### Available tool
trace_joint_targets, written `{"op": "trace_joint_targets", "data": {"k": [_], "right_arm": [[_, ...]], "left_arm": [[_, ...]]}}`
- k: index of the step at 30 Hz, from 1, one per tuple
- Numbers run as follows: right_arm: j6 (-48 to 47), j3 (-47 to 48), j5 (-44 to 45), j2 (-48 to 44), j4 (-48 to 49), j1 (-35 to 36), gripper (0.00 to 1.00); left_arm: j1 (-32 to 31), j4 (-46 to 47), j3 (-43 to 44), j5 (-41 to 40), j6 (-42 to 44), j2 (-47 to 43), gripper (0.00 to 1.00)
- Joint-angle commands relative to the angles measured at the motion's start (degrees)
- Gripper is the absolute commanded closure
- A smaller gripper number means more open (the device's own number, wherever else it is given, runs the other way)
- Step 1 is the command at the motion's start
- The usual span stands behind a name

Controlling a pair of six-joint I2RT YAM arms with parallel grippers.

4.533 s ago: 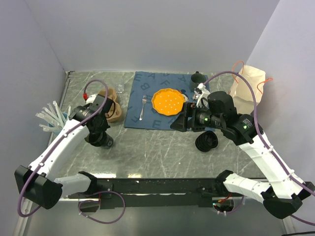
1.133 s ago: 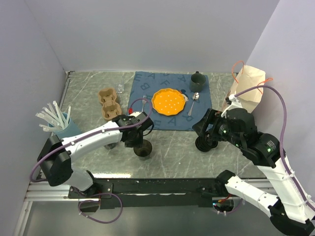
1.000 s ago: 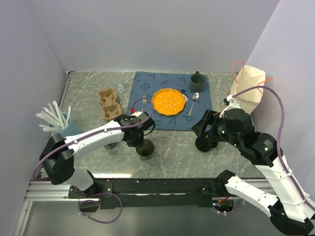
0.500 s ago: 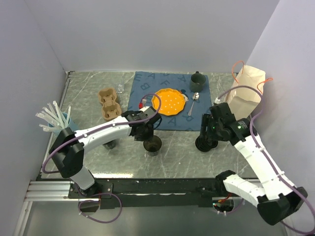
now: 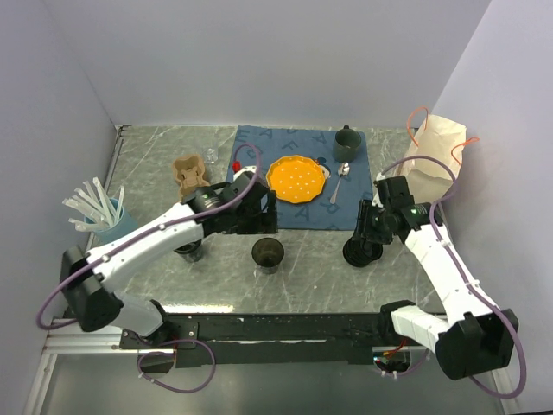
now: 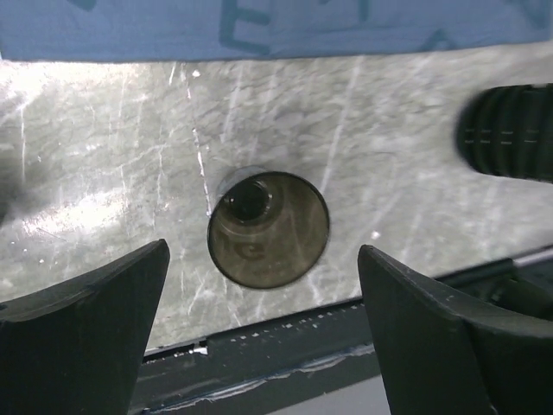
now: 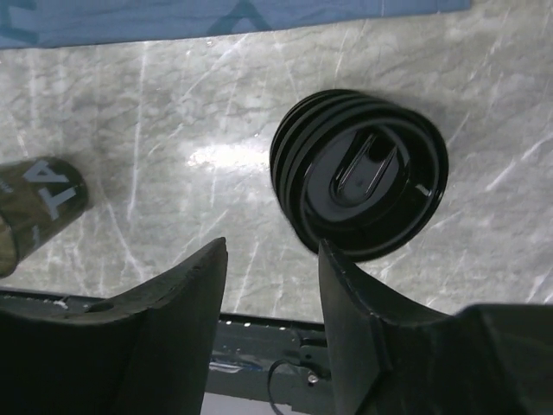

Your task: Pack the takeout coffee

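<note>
— Near the front edge of the desk point(image 5: 311, 285), about midway along it, what stands there?
— The takeout coffee cup point(image 5: 268, 253): small, black, upright, mouth open, on bare stone just in front of the blue placemat point(image 5: 259, 143). Nothing touches it.
— And the left fingers point(image 6: 95, 328)?
— From overhead they are hidden under the left arm point(image 5: 164, 232), whose end sits over the placemat's front edge, just behind the cup. The left wrist view shows them spread wide, holding nothing. It looks straight down the cup's mouth, with the cup lower than the tips and between them.
— Where is the lid point(image 5: 361, 252)?
— Along the same front edge, nearer the right-hand side, well apart from the cup. Overhead it is a dark round shape partly under the right arm point(image 5: 432, 251). The right wrist view shows more: a ribbed side and a raised tab on its face.
— The right fingers point(image 7: 173, 320)?
— Parted by a moderate gap, gripping nothing; the lid lies just past their tips. That view also catches the cup's side at its left border, with pale lettering no other view shows.
</note>
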Motion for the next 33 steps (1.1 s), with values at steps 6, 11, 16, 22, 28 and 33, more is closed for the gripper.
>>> {"op": "trace_joint_targets", "data": {"k": [6, 11, 16, 22, 28, 33], "right_arm": [[-3.2, -1.4, -0.7, 3.7, 3.8, -1.7, 0.58], [-2.8, -3.0, -1.3, 4.3, 4.7, -1.8, 0.59], [-2.7, -3.9, -1.2, 4.7, 5.6, -1.9, 0.63], [-3.4, -4.2, -1.1, 4.4, 6.0, -1.9, 0.73], [-3.7, -3.4, -1.5, 3.5, 5.2, -2.1, 0.77], [-3.9, -2.8, -2.1, 2.8, 4.7, -2.1, 0.81]], "left_arm": [[0.2, 1.4, -3.0, -1.6, 0.4, -10.6, 0.03], [0.2, 1.0, -4.0, -2.3, 1.2, -11.3, 0.03], [0.2, 0.2, -3.4, -2.1, 1.8, -10.2, 0.02], [0.2, 0.3, -3.0, -2.3, 2.5, -9.7, 0.01], [0.2, 0.3, -2.6, -2.1, 2.6, -9.1, 0.02], [0.2, 1.3, -3.0, -1.9, 2.8, -9.6, 0.02]]}}
